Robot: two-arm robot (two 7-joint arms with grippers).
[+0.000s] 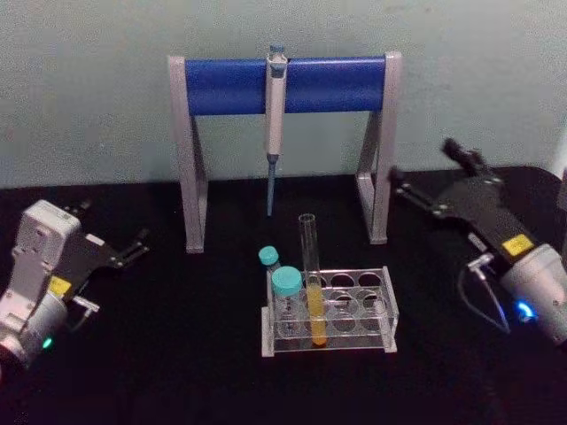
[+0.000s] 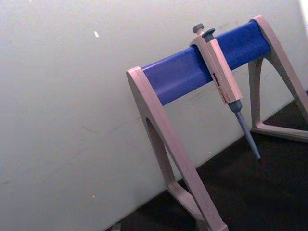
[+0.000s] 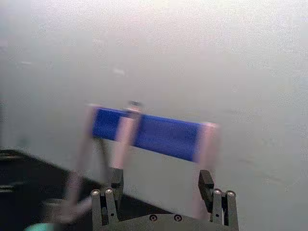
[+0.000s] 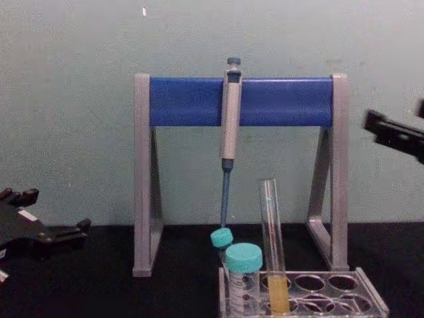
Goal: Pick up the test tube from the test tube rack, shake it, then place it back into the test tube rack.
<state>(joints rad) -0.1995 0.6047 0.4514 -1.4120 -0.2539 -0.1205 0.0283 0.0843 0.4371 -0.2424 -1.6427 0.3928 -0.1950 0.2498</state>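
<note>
Test tube (image 1: 309, 266): upright in rack (image 1: 386, 312). Right gripper (image 1: 423, 188), 3 o'clock, wide; left gripper (image 1: 133, 246), 9 o'clock, wide. Risk: striking capped tubes (image 1: 285, 288), spilling.

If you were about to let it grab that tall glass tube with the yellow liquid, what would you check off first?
1. The test tube stands in the test tube rack, slightly tilted: ok.
2. Its open top rises clear above the two teal-capped tubes beside it, leaving bare glass to grip: ok.
3. The right gripper, raised off to the right of the rack, has its jaws open: ok.
4. The left gripper waits far to the left, holding nothing: ok.
5. The pipette hangs on the stand behind the rack; whether it leaves enough room for lifting the tube: cannot tell.
</note>
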